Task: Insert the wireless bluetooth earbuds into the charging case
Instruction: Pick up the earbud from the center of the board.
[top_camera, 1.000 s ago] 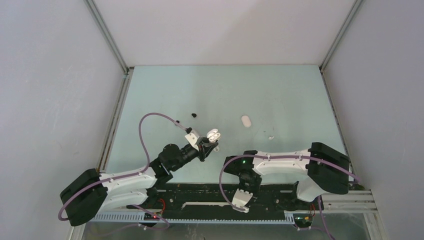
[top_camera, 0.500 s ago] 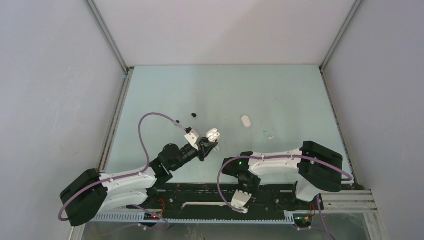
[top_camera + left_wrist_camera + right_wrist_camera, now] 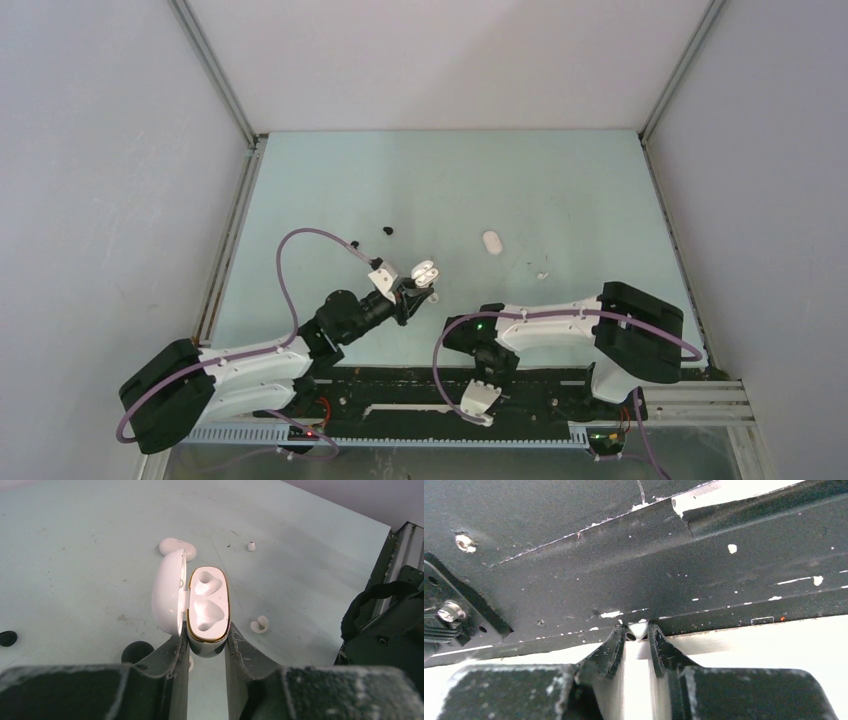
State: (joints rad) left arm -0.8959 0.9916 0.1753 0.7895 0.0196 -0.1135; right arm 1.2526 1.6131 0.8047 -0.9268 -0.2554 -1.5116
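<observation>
The left gripper (image 3: 206, 636) is clamped narrowly on the lower end of the open white charging case (image 3: 208, 605) at the centre of its wrist view, with the lid (image 3: 167, 592) swung left and both wells empty. The right gripper (image 3: 637, 630), low in the overhead frame over the black base rail (image 3: 674, 555), has its jaws nearly together on what looks like a small white bud (image 3: 638, 627). On the table (image 3: 75, 540) a white earbud (image 3: 259, 625) lies right of the case and a black bud (image 3: 137, 651) lower left. By this, nothing is seated yet; every insertion remains.
</observation>
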